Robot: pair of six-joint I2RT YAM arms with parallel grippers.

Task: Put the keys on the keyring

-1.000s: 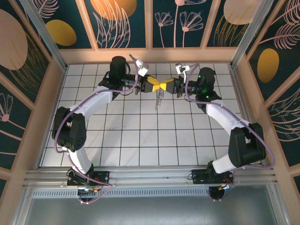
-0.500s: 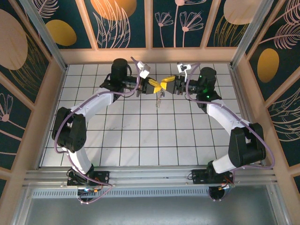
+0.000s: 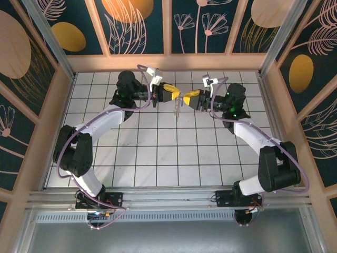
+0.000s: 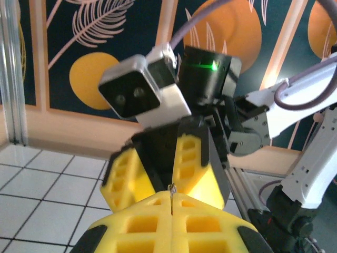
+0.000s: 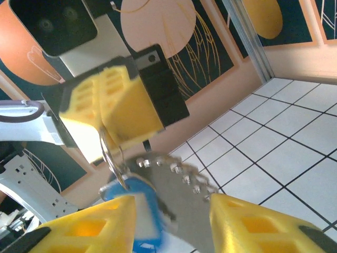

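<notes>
Facing each other in the upper middle of the top view, the two arms meet tip to tip above the tiled table (image 3: pixel 158 153). Left of the meeting point, the left gripper (image 3: pixel 176 96) has its yellow fingers pressed together on the keyring (image 3: pixel 178 107), which hangs below them as a thin silvery strip. Right of it, the right gripper (image 3: pixel 186 98) stands just beside the keyring.

In the left wrist view, the left gripper's fingers (image 4: pixel 131 226) lie closed at the bottom centre, with a thin metal edge showing in the seam. Above them, the right gripper looks back with its fingers (image 4: pixel 192 161) parted.

In the right wrist view, the left gripper at upper left pinches a thin wire loop of the keyring. The bumpy side runs, blurred, to the lower centre. The key (image 5: pixel 138 211), blue-headed, sits at lower left of centre, against the inner face of one of the right gripper's fingers (image 5: pixel 89 226). These fingers stand moderately apart, with the key and keyring in the gap. Blur hides whether they press either one, and whether the key is threaded.
</notes>
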